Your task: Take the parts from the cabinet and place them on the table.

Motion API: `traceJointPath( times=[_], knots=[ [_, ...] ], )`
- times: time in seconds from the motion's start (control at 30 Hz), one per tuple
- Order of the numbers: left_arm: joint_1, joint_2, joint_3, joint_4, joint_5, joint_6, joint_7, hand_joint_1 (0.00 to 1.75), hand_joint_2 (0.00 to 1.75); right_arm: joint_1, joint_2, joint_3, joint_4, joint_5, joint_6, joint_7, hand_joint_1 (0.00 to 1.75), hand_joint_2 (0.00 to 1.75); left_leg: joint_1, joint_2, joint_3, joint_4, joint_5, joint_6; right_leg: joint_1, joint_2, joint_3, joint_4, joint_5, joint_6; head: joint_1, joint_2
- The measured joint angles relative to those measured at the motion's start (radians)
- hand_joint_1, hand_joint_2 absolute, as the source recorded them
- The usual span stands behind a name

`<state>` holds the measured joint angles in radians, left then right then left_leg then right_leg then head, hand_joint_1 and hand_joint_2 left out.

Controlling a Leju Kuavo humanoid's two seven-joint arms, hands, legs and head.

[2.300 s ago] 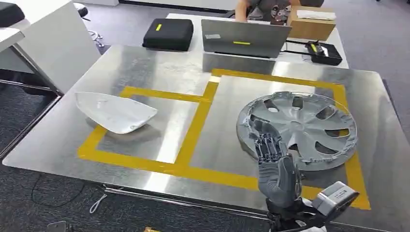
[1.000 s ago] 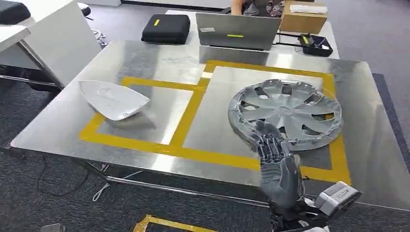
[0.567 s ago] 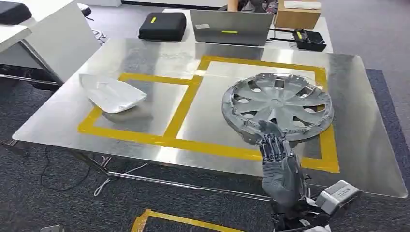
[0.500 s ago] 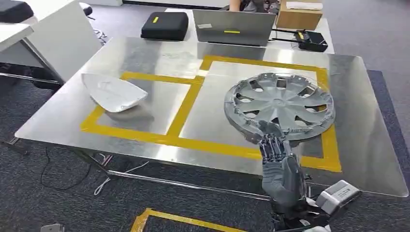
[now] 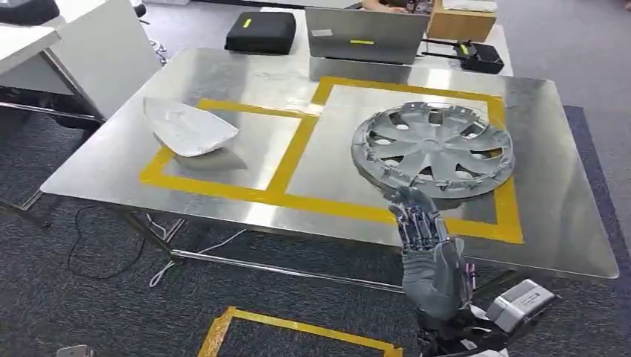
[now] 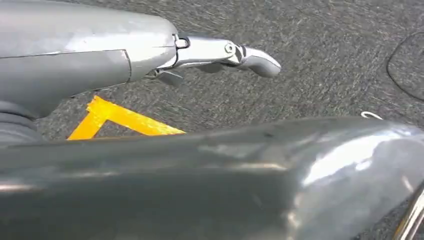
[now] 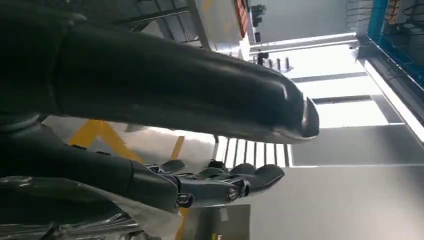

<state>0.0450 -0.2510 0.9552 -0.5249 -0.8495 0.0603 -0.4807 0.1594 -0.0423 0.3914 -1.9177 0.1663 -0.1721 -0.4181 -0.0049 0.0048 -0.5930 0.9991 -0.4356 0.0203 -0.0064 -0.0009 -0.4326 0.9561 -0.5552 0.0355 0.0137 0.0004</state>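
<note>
Head view: steel table (image 5: 223,71) marked with two yellow-taped rectangles (image 5: 301,141) side by side. In the left rectangle, a white curved shell part (image 5: 190,126), lying on the tabletop. In the right rectangle, a grey wheel cover (image 5: 432,149), flat on the steel, its near rim just beyond the tape line. Right hand (image 5: 428,253) raised at the near right, below the table's near edge, fingers straight and slightly apart, holding nothing, fingertips overlapping the near edge of the wheel cover in the picture; contact cannot be told. Beyond the table's far edge, a black case (image 5: 260,33), a grey laptop (image 5: 367,35), a cardboard box (image 5: 461,24) and a small black device (image 5: 480,53). White cabinet panel (image 5: 97,56) at the far left. Dark carpet below, with a yellow tape corner (image 5: 298,331) on the floor near the robot.

Left wrist view: left hand (image 6: 150,55) over dark carpet, one silver finger (image 6: 230,52) stretched out, nothing held; whether the rest are spread or curled, cannot tell. Yellow floor tape (image 6: 117,117) just behind.

Right wrist view: right hand's thick thumb (image 7: 190,95) and dark fingers (image 7: 225,182) extended, apart, empty; bright hall and yellow tape beyond.
</note>
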Motion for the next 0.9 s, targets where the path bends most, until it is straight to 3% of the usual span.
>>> traceJointPath(
  times=[0.07, 0.1, 0.13, 0.17, 0.23, 0.27, 0.3, 0.33, 0.37, 0.43, 0.47, 0.5, 0.67, 0.7, 0.73, 0.77, 0.8, 0.83, 0.87, 0.9],
  knots=[
    [-0.001, 0.000, 0.000, 0.002, 0.000, 0.000, 0.000, 0.00, 0.00, 0.003, 0.000, 0.000, 0.000, 0.000, 0.000, 0.000, 0.00, 0.00, 0.002, 0.000, -0.001, -0.001, 0.011, -0.012, 0.004, 0.001, -0.021, 0.002, 0.003, -0.007, 0.001, 0.000],
    [0.001, 0.001, 0.001, 0.002, 0.000, 0.000, 0.000, 0.00, 0.00, 0.003, 0.000, -0.001, 0.000, 0.000, 0.000, 0.000, 0.00, 0.00, 0.001, -0.001, -0.004, 0.000, 0.016, -0.018, -0.001, -0.001, -0.027, -0.003, 0.013, -0.018, 0.002, 0.000],
    [0.001, 0.002, 0.002, 0.003, 0.000, 0.000, 0.000, 0.00, 0.00, 0.001, 0.000, 0.000, 0.000, 0.001, 0.000, 0.000, 0.00, 0.00, 0.005, -0.003, -0.013, 0.015, -0.010, -0.024, -0.005, -0.005, -0.033, -0.005, 0.022, -0.030, 0.001, 0.000],
    [0.002, 0.002, 0.002, 0.003, 0.000, 0.001, -0.001, 0.00, 0.00, 0.002, 0.000, 0.000, 0.000, 0.001, 0.000, 0.001, 0.00, 0.00, 0.005, -0.003, -0.025, 0.054, -0.061, -0.029, -0.005, -0.006, -0.041, -0.005, 0.029, -0.039, -0.004, 0.000],
    [0.002, 0.000, 0.002, 0.005, 0.000, 0.001, -0.001, 0.00, 0.00, 0.003, 0.000, -0.001, 0.000, 0.001, 0.000, 0.001, 0.00, 0.00, 0.011, -0.003, -0.067, 0.210, -0.173, -0.039, -0.004, -0.008, -0.058, -0.004, 0.044, -0.040, -0.007, 0.000],
    [0.001, 0.000, 0.002, 0.005, 0.000, 0.001, -0.001, 0.00, 0.00, 0.003, 0.000, 0.000, 0.000, 0.001, 0.000, 0.001, 0.00, 0.00, 0.012, -0.003, -0.084, 0.282, -0.204, -0.042, -0.003, -0.008, -0.062, -0.001, 0.053, -0.039, -0.007, 0.000],
    [0.001, 0.000, 0.002, 0.005, 0.000, 0.001, -0.001, 0.00, 0.00, 0.004, 0.000, 0.000, 0.000, 0.001, 0.000, 0.001, 0.00, 0.00, 0.013, -0.003, -0.083, 0.313, -0.204, -0.044, -0.003, -0.008, -0.074, 0.004, 0.060, -0.038, -0.007, 0.000],
    [0.001, 0.001, 0.002, 0.006, 0.000, 0.001, -0.001, 0.00, 0.00, 0.004, 0.000, -0.001, 0.000, 0.001, 0.000, 0.001, 0.00, 0.00, 0.014, -0.003, -0.061, 0.297, -0.182, -0.044, -0.003, -0.008, -0.084, 0.009, 0.064, -0.037, -0.008, 0.000],
    [0.002, 0.001, 0.002, 0.006, 0.000, 0.001, -0.001, 0.00, 0.00, 0.004, 0.000, -0.001, 0.000, 0.001, 0.000, 0.001, 0.00, 0.00, 0.015, -0.002, -0.020, 0.236, -0.149, -0.043, -0.004, -0.008, -0.094, 0.015, 0.067, -0.035, -0.007, 0.000],
    [0.001, 0.002, 0.002, 0.006, 0.000, 0.001, -0.001, 0.00, 0.00, 0.003, 0.000, -0.001, 0.000, 0.001, 0.000, 0.001, 0.00, 0.00, 0.016, -0.003, 0.098, 0.038, -0.083, -0.037, -0.004, -0.008, -0.106, 0.031, 0.068, -0.032, -0.008, 0.000],
    [0.000, 0.002, 0.002, 0.006, 0.000, 0.001, -0.001, 0.00, 0.00, 0.003, 0.000, -0.001, 0.000, 0.001, 0.000, 0.000, 0.00, 0.00, 0.013, -0.004, 0.128, -0.005, -0.105, -0.032, 0.001, -0.008, -0.115, 0.037, 0.070, -0.027, -0.008, 0.000],
    [0.000, 0.002, 0.002, 0.006, 0.000, 0.001, -0.001, 0.00, 0.00, 0.003, 0.000, -0.001, 0.000, 0.001, 0.000, 0.001, 0.00, 0.00, 0.011, -0.005, 0.120, -0.009, -0.095, -0.025, 0.002, -0.007, -0.121, 0.039, 0.075, -0.022, -0.007, 0.000],
    [0.000, 0.002, 0.002, 0.006, 0.000, 0.001, -0.001, 0.00, 0.00, 0.003, 0.000, -0.001, 0.000, 0.001, 0.000, 0.001, 0.00, 0.00, 0.010, -0.005, 0.117, -0.008, -0.095, -0.024, 0.001, -0.007, -0.122, 0.039, 0.076, -0.020, -0.006, 0.000],
    [0.001, 0.002, 0.002, 0.007, 0.000, 0.001, -0.001, 0.00, 0.00, 0.003, 0.000, 0.000, 0.000, 0.001, 0.000, 0.001, 0.00, 0.00, 0.008, -0.005, 0.104, -0.006, -0.091, -0.017, 0.000, -0.006, -0.126, 0.039, 0.087, -0.006, -0.005, 0.000],
    [-0.004, 0.001, 0.002, 0.008, 0.000, 0.001, -0.002, 0.00, 0.00, 0.003, 0.000, -0.002, 0.000, 0.001, 0.000, 0.001, 0.00, 0.00, 0.013, 0.001, 0.080, -0.018, -0.060, 0.020, -0.003, -0.002, -0.165, 0.100, 0.011, 0.010, -0.003, 0.000],
    [-0.003, 0.003, 0.003, 0.008, 0.000, 0.002, -0.001, 0.00, 0.00, 0.005, 0.000, -0.002, 0.000, 0.002, 0.000, 0.001, 0.00, 0.00, 0.009, 0.002, 0.047, -0.016, -0.037, 0.025, -0.005, -0.001, -0.235, 0.309, -0.105, 0.017, -0.002, 0.000],
    [-0.003, 0.003, 0.003, 0.008, 0.000, 0.002, -0.001, 0.00, 0.00, 0.005, 0.000, -0.002, 0.000, 0.001, 0.000, 0.001, 0.00, 0.00, 0.007, 0.002, 0.034, -0.014, -0.028, 0.025, -0.004, -0.001, -0.245, 0.355, -0.114, 0.018, 0.000, 0.000],
    [-0.003, 0.003, 0.003, 0.008, 0.000, 0.002, -0.002, 0.00, 0.00, 0.005, 0.000, -0.002, 0.000, 0.001, -0.001, 0.001, 0.00, 0.00, 0.006, 0.002, 0.023, -0.013, -0.020, 0.025, -0.004, -0.001, -0.229, 0.347, -0.094, 0.017, 0.000, 0.000],
    [-0.003, 0.003, 0.003, 0.009, 0.000, 0.002, -0.001, 0.00, 0.00, 0.005, 0.000, -0.003, 0.000, 0.001, -0.001, 0.001, 0.00, 0.00, 0.005, 0.002, 0.014, -0.012, -0.014, 0.023, -0.004, -0.001, -0.191, 0.299, -0.060, 0.014, 0.000, 0.000],
    [-0.003, 0.003, 0.003, 0.009, 0.000, 0.002, -0.001, 0.00, 0.00, 0.004, 0.000, -0.003, 0.000, 0.001, -0.001, 0.001, 0.00, 0.00, 0.004, 0.002, 0.006, -0.010, -0.008, 0.021, -0.004, -0.001, -0.133, 0.210, -0.019, 0.011, 0.000, 0.000]
  ],
)
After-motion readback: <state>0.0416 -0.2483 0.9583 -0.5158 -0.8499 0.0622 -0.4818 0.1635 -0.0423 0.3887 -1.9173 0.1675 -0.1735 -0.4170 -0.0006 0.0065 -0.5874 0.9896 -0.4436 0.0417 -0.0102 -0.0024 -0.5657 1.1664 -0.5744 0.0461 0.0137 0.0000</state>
